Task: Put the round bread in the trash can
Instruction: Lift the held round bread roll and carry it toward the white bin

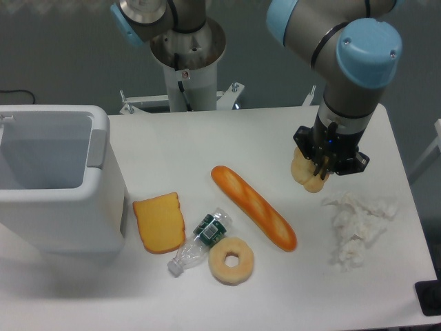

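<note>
My gripper (318, 167) hangs over the right part of the white table (172, 145), pointing straight down from my wrist. Its fingers are clenched on the round bread (304, 172), a small pale yellow-tan lump that shows at the left and lower sides of the fingers. The bread is held well above the tabletop, not touching it.

The trash can (62, 207) stands at the left edge of the table, well apart from the bread. It is a large white boxy bin with rounded corners; its light grey inside is open to view from above.

Between bin and gripper lie several other items. A long orange baguette (253, 207) rests diagonally in the middle of the table, its far end toward the left, its near end toward the right. A ring-shaped bread (231, 261) with a centre hole lies near the front, just left of the baguette's near end. A clear plastic bottle (200, 243) with a green label lies on its side, touching or nearly touching the ring. A slice of orange toast (159, 222) lies flat just beside the bin's right wall.

Crumpled white paper (358, 224) sits at the right, near and below my gripper, apart from it.
</note>
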